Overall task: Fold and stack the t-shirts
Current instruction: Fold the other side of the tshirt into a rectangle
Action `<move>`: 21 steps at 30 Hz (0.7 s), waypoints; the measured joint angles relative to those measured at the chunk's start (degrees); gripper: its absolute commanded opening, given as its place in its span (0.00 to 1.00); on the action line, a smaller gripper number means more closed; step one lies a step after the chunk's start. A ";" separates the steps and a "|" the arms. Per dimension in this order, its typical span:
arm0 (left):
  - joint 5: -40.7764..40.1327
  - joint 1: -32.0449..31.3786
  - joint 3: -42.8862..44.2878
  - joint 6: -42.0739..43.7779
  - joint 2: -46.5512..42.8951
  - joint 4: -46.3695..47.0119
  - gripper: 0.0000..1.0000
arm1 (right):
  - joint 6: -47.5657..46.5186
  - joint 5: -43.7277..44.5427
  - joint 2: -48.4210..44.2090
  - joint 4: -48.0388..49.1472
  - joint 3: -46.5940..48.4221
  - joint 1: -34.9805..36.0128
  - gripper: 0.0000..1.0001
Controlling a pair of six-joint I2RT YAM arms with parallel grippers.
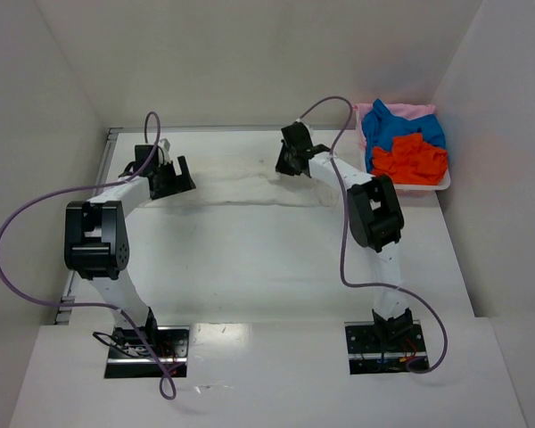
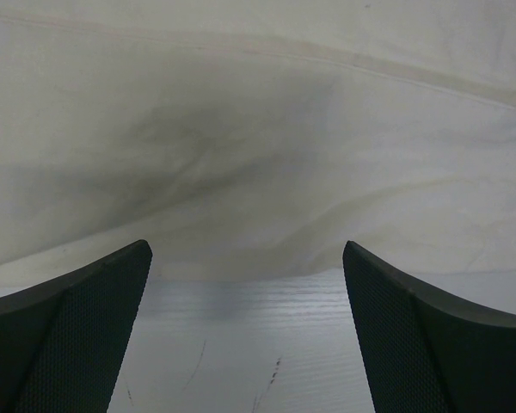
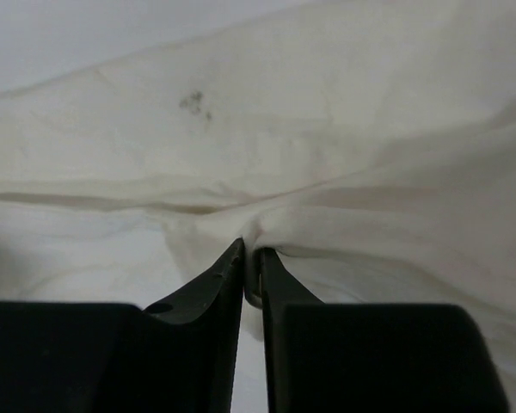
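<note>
A white bench is boxed in by plain white walls at the back and both sides. From above, the white shirt lies spread and rumpled across the far part of the bench, not folded. The left gripper is at the shirt's left end and the right gripper at its right end. Right of the shirt, in the far corner, a tray holds a blue shirt, an orange shirt and a pink shirt, heaped together and unfolded. No stack shows anywhere, so the task looks barely begun: all four shirts are left to fold.

In the left wrist view, the left gripper is spread wide and holds nothing. It hangs over the near part of the white shirt, which rises in soft creases ahead of it.

In the right wrist view, the right gripper is clenched on a raised fold of the white shirt, and the cloth bunches in wrinkles towards the tips. A small dark speck marks the shirt beyond the fold. Only a strip of pale background shows above the shirt.

With one end pinched and the other free, the first fold looks about to be set up.
</note>
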 measured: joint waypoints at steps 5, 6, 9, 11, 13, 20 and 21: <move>0.02 0.00 0.00 0.00 0.44 -0.02 1.00 | -0.83 0.13 3.45 0.48 7.26 -0.66 0.38; 0.04 0.00 0.00 0.00 0.44 0.00 1.00 | -1.05 -0.15 3.87 0.81 7.96 -0.96 0.42; 0.09 0.00 0.00 0.00 0.50 0.00 1.00 | -1.73 -0.55 4.90 1.97 9.09 -1.88 0.69; 0.22 0.00 0.00 0.00 0.55 -0.02 1.00 | -2.21 -0.52 5.11 2.80 9.11 -2.21 0.74; 0.24 0.00 0.00 0.00 0.55 -0.02 1.00 | -2.84 -0.37 5.16 3.08 9.51 -2.49 0.76; -0.83 0.00 0.66 0.42 0.55 -0.24 1.00 | -4.15 0.74 2.78 4.26 9.77 -2.54 0.84; -1.03 0.00 1.14 0.96 0.52 -0.31 1.00 | -4.31 0.85 1.22 4.61 7.58 -2.54 0.84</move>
